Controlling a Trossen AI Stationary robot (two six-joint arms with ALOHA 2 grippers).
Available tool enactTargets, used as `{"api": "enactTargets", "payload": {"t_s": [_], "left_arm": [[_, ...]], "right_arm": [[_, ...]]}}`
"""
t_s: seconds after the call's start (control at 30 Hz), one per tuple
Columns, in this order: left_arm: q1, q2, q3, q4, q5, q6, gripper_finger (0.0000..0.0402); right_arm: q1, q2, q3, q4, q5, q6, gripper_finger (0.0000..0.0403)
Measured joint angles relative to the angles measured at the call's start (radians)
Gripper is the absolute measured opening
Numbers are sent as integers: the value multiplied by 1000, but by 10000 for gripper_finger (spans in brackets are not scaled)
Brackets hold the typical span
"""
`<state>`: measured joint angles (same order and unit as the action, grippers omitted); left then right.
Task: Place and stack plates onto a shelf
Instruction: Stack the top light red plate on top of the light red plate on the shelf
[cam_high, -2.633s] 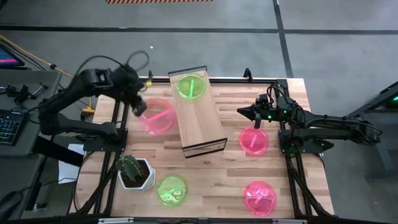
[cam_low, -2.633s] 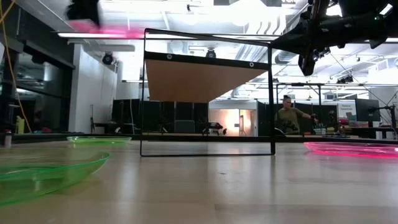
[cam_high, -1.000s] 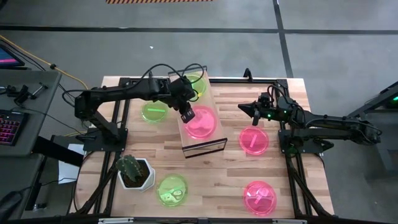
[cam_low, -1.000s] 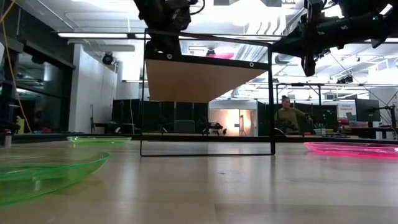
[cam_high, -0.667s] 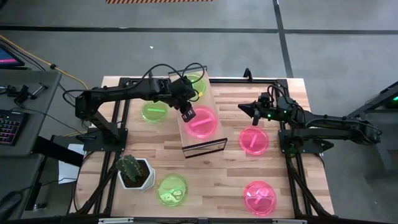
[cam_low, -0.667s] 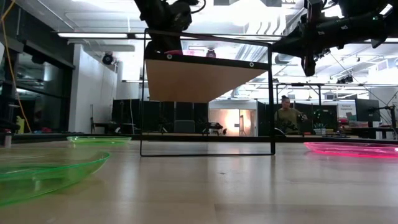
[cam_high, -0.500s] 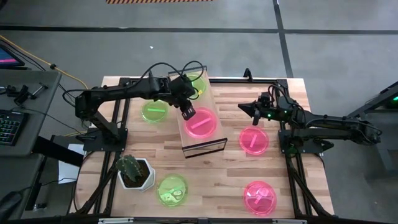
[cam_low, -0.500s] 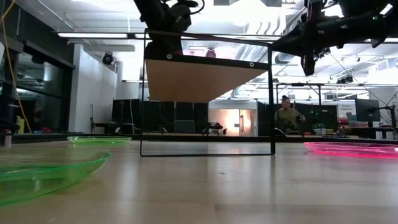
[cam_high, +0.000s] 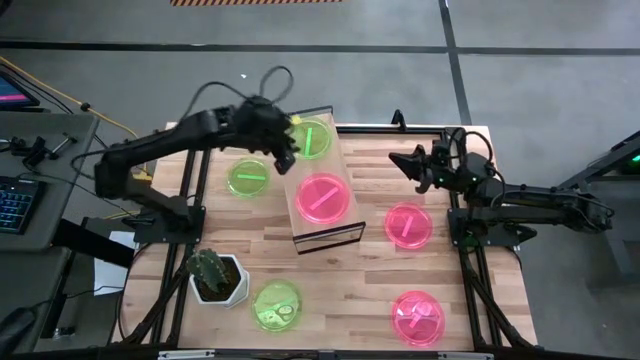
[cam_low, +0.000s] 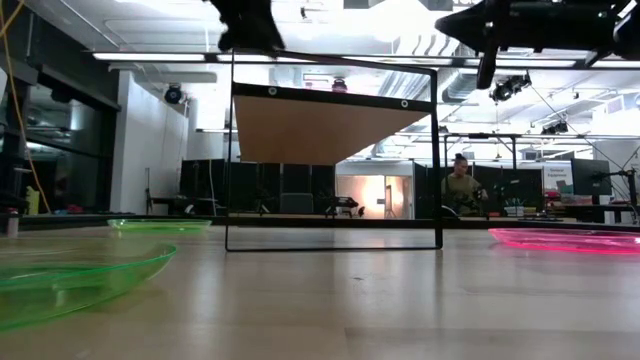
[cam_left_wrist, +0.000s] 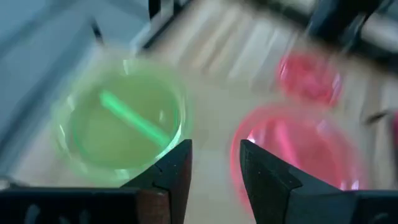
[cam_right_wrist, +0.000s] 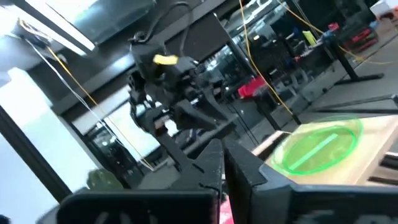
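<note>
Two plates (cam_high: 322, 196) on shelf (cam_high: 335, 233), four on table. Left gripper (cam_high: 284, 160) beside shelf, narrowly parted, empty. Right gripper (cam_high: 408, 164) hovering, fingers nearly together, empty. Plates likely light, thin, slippery; best pinched at rim.

no readable text, labels, brands or numbers on anything on the table

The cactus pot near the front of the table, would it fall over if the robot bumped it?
Probably it would slide before tipping: the white cactus pot looks squat and wide-based. The cactus rises well above it, but it seems bottom-heavy. Being a potted plant, it is likely heavy for its size.
</note>
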<state>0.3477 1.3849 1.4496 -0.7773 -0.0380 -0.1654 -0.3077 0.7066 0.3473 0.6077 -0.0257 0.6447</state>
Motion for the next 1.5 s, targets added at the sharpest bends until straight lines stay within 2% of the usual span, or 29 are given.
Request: {"api": "enactTargets", "payload": {"t_s": [0.1,0.17,0.33,0.43,0.57,0.73,1.5], "left_arm": [[-3,-113,-113,184,10,13,119],[-3,-192,-224,337,54,10,116],[-4,-371,-506,656,122,-24,113],[-3,-444,-617,730,122,-24,113],[-3,-505,-708,726,113,-48,111],[-3,-547,-763,766,115,-103,111],[-3,-560,-764,781,116,-56,111]], "right_arm": [[0,21,10,-8,0,29,16],[5,46,40,-40,-1,24,34],[10,128,156,-143,-2,-126,85],[4,169,220,-198,-3,-191,106],[-12,205,283,-316,-4,-197,122],[-20,229,313,-388,-4,-195,126],[-20,230,313,-387,-4,-189,126]]}}
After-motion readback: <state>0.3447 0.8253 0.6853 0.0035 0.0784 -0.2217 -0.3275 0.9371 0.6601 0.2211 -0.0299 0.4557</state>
